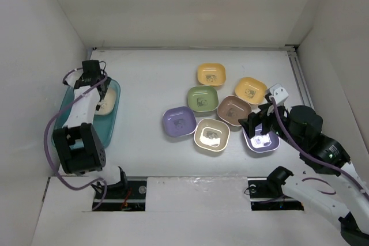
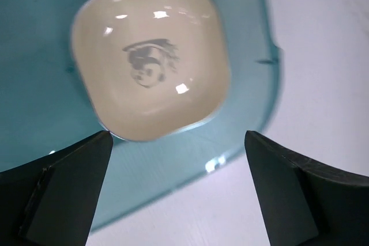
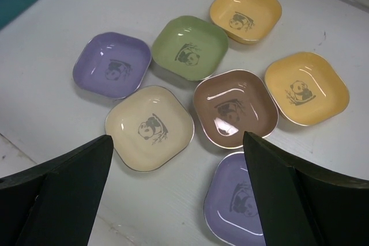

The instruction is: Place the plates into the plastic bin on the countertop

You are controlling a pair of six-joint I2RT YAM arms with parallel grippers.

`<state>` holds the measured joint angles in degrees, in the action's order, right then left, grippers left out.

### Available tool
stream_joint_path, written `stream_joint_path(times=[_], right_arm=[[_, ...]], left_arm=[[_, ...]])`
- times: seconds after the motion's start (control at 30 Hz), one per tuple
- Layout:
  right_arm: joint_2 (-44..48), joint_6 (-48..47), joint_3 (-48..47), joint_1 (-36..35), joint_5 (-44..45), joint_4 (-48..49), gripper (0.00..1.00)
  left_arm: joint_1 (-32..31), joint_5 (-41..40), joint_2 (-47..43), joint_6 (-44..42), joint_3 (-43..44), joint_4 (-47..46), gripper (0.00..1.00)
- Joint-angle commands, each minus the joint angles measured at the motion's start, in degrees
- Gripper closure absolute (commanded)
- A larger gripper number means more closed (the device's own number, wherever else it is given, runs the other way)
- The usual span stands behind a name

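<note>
L claw (image 2: 178, 142) is wide open w/ nothing in it. It hangs over the blue bin (image 2: 34, 102), which sits at the L side of the table (image 1: 150, 79). One cream plate (image 2: 150, 59) lies flat in the bin, at the far end nr the R wall. It's right side up, w/ a small grey pic in the middle. The claw's 2 fingers (image 2: 63, 188) aren't touching that plate.

R claw (image 3: 177, 136) is wide open too & holds nothing. It hangs high over the near purple plate (image 3: 239, 200) on the R side of the table. It isn't touching it.

7 plates lie on the table, packed close in a bunch, well apart from the bin. Each is flat, right side up, w/ a panda pic inside.
- Brown plate (image 3: 235, 108): just past the near purple one.
- Beige plate (image 3: 149, 128): just L of the brown one.
- L purple plate (image 3: 112, 64): at the L edge of the bunch.
- Green plate (image 3: 190, 47): btw the L purple & brown ones.
- Far yellow plate (image 3: 245, 12): at the back.
- R yellow plate (image 3: 307, 87): just R of the brown one.
</note>
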<state>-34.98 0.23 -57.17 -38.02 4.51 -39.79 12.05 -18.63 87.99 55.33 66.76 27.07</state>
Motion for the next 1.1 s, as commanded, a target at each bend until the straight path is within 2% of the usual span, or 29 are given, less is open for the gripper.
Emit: stream_joint_path(times=[0.0, 0.13, 0.17, 0.3, 0.37, 0.4, 0.53, 0.63, 0.87, 1.07], right_arm=[[0.2, 0.5, -0.6, -0.6, 0.8, 2.5, 0.00], [0.2, 1.0, -0.6, -0.6, 2.1, 2.5, 0.00], [0.2, 1.0, -0.6, -0.6, 2.9, 2.5, 0.00], [-0.4, 1.6, -1.7, -0.6, 4.0, 2.5, 0.00], [-0.4, 2.2, -2.3, -0.6, 4.0, 1.8, 0.00], [-0.4, 2.2, -3.0, -0.6, 4.0, 1.8, 0.00], [-0.4, 2.2, -7.2, -0.6, 5.7, 0.7, 0.00], [-0.4, 2.2, -8.2, -0.6, 6.9, 0.7, 0.00], [-0.4, 1.7, -6.4, -0.6, 5.2, 2.3, 0.00], [0.2, 2.2, -5.9, -0.6, 5.9, 2.3, 0.00]], left_arm=[[-5.4, -3.8, -6.9, -2.8, 5.1, 3.7, 0.00], [-16.5, -0.9, -10.2, -9.4, 5.7, 0.8, 0.00], [-23.5, -2.1, -10.2, -10.0, 7.7, 0.8, 0.00], [-38.1, -5.5, -7.0, -8.0, 9.0, 5.7, 0.00], [-41.7, -4.8, -7.0, -6.0, 6.9, 6.8, 0.00], [-45.3, -4.8, -8.0, -5.1, 3.2, 6.8, 0.00], [-51.9, -1.9, -11.7, -3.2, -8.0, 2.5, 0.00], [-52.7, -1.8, -11.5, -1.6, -13.2, 1.6, 0.00], [-52.1, -3.9, -9.8, 0.6, -17.3, 1.1, 0.06], [-48.9, -2.7, -4.1, -0.7, -21.1, -3.5, 0.17]])
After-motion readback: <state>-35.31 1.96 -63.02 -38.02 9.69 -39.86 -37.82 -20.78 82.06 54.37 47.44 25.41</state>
